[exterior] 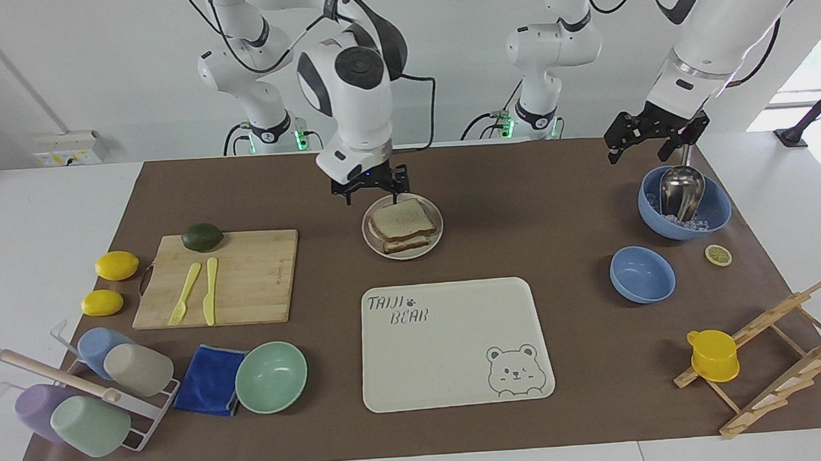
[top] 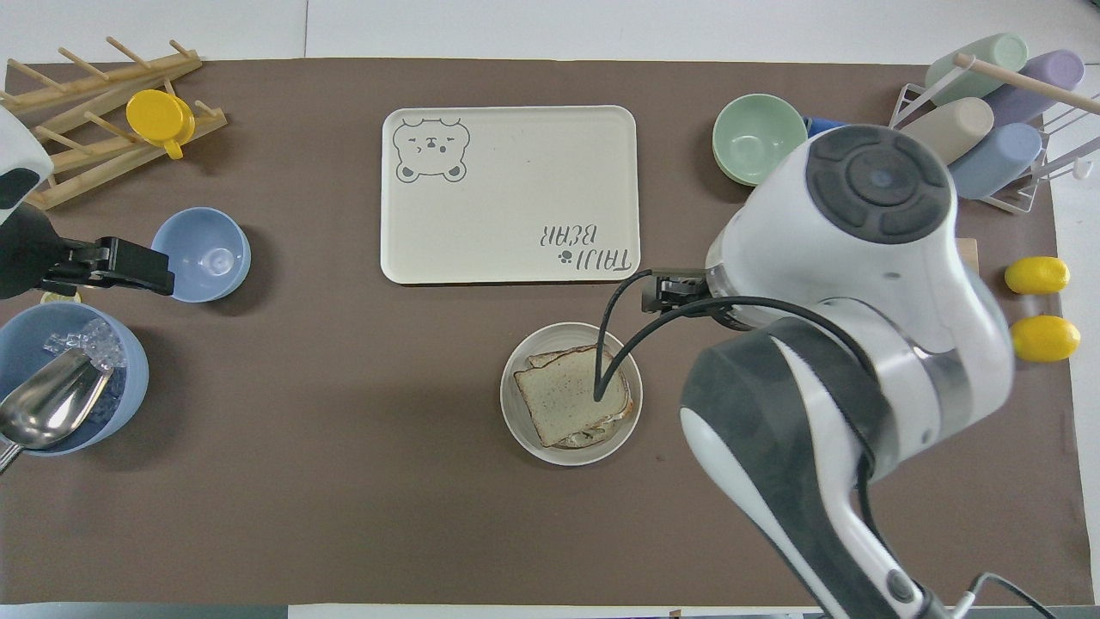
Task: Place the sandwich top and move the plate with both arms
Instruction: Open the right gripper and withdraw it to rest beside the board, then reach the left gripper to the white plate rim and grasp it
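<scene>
Light tan squarish bread slice with brown crust, the sandwich top [exterior: 401,220], lies on the stacked sandwich on the small round beige-grey plate [exterior: 435,240]; plate sits mid-table, nearer the robots than the large cream rectangular bear tray [exterior: 454,390]. Overhead view shows the top slice [top: 567,404] slightly skewed over the layer below, with a black cable crossing it; the facing view shows the stack's side edges instead. Right gripper [exterior: 371,187] is rising well above the table beside the plate's robot-side edge, jaws released, holding nothing, clear of the bread. In the overhead view its dark fingers show at the left edge of the arm's big white wrist, which covers the wooden cutting board [exterior: 223,277]. Left gripper [exterior: 653,135] waits in the air over the large blue bowl holding ice and a metal scoop [exterior: 683,205], jaws spread, empty; the overhead view shows it [top: 137,266] side-on beside the small blue bowl [top: 206,254].
</scene>
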Available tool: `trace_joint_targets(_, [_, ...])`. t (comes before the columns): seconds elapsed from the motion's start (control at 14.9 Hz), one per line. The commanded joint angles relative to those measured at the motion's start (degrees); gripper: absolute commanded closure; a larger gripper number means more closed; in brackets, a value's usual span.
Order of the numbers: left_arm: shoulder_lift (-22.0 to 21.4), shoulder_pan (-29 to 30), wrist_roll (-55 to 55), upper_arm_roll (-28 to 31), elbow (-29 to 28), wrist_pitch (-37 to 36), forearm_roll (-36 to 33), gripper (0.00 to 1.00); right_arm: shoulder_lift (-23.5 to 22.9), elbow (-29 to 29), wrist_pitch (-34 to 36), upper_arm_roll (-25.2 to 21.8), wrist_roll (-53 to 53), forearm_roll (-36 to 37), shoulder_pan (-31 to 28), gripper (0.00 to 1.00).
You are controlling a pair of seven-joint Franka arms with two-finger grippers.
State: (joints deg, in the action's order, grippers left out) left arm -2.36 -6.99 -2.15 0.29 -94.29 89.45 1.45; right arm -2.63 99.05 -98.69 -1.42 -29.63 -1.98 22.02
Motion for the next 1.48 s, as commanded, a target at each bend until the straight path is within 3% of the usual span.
trace_joint_targets(0.0, [-0.9, 0.22, 0.22, 0.24, -0.45, -0.68, 0.22, 0.0, 4.21, 0.36, 2.7, 0.54, 1.06, -1.36, -7.49, 0.0])
trace_joint_targets(0.2, [-0.9, 0.04, -0.04, 0.16, -0.45, -0.68, 0.22, 0.0, 5.18, -1.75, 10.95, 0.45, 10.77, -0.4, -13.3, 0.0])
trace_joint_targets(0.4, [-0.9, -0.05, 0.04, 0.07, -0.46, -0.33, 0.31, 0.0, 5.1, -1.58, 10.27, 0.54, 16.61, -1.1, -18.06, 0.0])
trace_joint_targets(0.87, [-4.67, -2.41, -1.98, -0.46, -10.29, 6.95, 3.91, 0.0, 5.02, -2.45, 11.68, -1.93, 26.97, -0.31, -18.06, 0.0])
trace_joint_targets(1.01, [-4.42, -4.26, -3.81, -0.46, -12.31, 8.8, 4.87, 0.0, 2.99, -6.04, 12.46, -2.54, 26.99, 0.22, -18.15, 0.0])
trace_joint_targets(1.41, [-2.57, -12.86, -11.8, -0.55, -20.49, 19.08, 5.05, 0.0, 3.34, -6.32, 12.46, -2.28, 27.17, -0.22, -20.88, 0.0])
